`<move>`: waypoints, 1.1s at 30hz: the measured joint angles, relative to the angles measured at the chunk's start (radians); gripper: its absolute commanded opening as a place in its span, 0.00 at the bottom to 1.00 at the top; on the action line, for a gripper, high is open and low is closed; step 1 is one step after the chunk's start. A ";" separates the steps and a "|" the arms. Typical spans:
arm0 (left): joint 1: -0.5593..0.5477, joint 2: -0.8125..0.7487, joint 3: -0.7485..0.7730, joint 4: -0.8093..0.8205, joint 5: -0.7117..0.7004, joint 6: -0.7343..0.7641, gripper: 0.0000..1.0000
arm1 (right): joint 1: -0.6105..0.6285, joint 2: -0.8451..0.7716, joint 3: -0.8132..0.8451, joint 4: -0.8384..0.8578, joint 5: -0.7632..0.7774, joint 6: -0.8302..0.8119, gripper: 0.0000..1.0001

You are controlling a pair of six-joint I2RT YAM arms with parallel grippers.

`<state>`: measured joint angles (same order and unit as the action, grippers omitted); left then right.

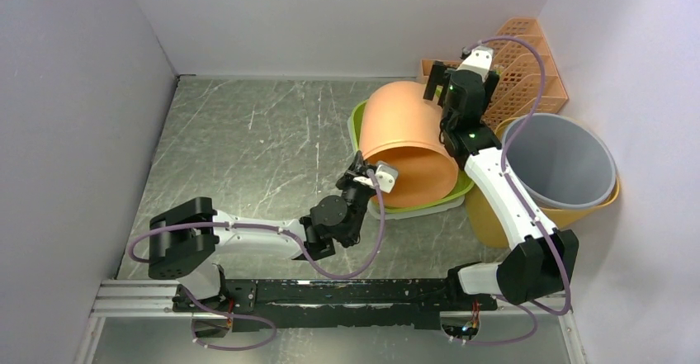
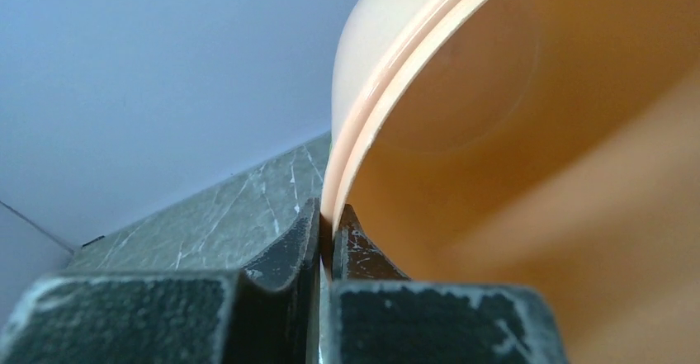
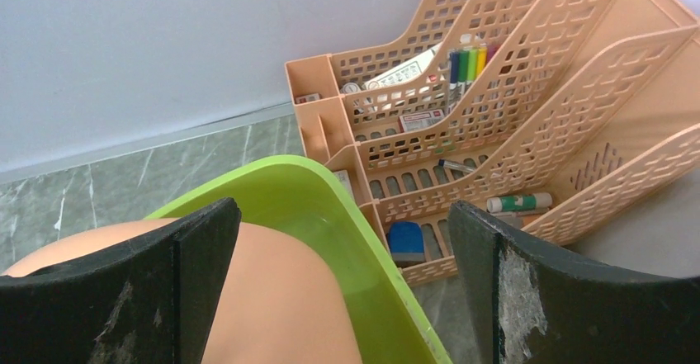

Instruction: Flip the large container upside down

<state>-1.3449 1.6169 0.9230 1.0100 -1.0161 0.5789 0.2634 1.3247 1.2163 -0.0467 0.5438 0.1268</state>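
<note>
The large container [image 1: 409,137], a peach-orange bucket, lies on its side in a green basin [image 1: 357,120] with its mouth facing the near left. My left gripper [image 1: 367,174] is shut on the left side of the rim. In the left wrist view the fingers [image 2: 328,224] pinch the rim's edge, one outside and one inside the container [image 2: 512,133]. My right gripper [image 1: 440,83] hangs open over the far end of the container [image 3: 272,298]. The basin's rim [image 3: 272,178] shows between its fingers [image 3: 342,215], which touch nothing.
A peach desk organizer [image 1: 528,67] with pens and small items [image 3: 495,108] stands at the back right corner. A grey bin [image 1: 561,162] nested in a yellow bucket [image 1: 487,224] sits right of the basin. Walls close in on the left, back and right.
</note>
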 measured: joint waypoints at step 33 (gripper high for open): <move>0.161 -0.506 0.355 -0.590 -0.076 -0.003 0.07 | -0.164 -0.066 -0.124 -0.030 -0.049 0.226 1.00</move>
<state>-1.1839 1.1107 1.2778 0.4202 -1.0920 0.5755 0.0990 1.2583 1.0927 -0.0765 0.4946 0.3527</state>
